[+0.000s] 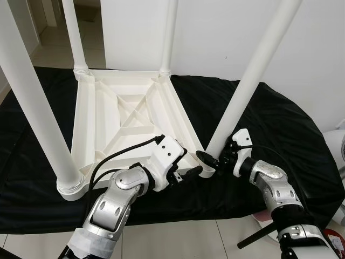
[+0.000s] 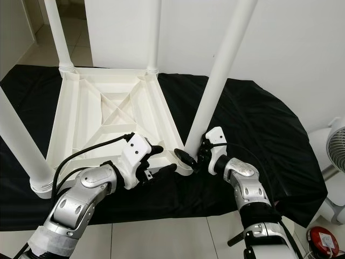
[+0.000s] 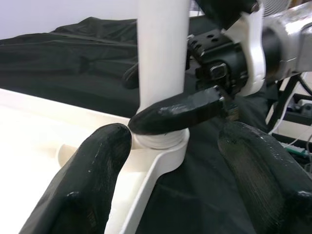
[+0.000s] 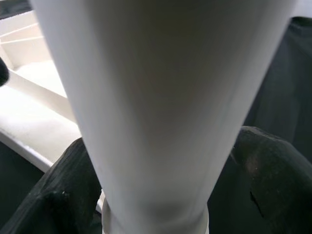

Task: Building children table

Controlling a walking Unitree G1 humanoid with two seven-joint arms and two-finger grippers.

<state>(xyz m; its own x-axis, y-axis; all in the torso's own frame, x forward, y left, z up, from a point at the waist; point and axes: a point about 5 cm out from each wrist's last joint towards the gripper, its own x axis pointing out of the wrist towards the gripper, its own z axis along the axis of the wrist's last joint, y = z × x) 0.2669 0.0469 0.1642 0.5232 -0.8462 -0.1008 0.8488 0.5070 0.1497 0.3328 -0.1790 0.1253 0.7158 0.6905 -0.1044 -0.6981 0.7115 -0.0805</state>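
All four legs stand in the upturned tabletop (image 1: pixel 129 113) on the black-draped counter (image 1: pixel 280 135), so only seating the near-right leg (image 1: pixel 253 70) seems left: right gripper (image 1: pixel 215 160) clasps its base, left gripper (image 1: pixel 188 174) open beside.

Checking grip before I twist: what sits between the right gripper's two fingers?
The near-right table leg, low down by its socket. In the right wrist view it stands between the right gripper fingers, one on each side.
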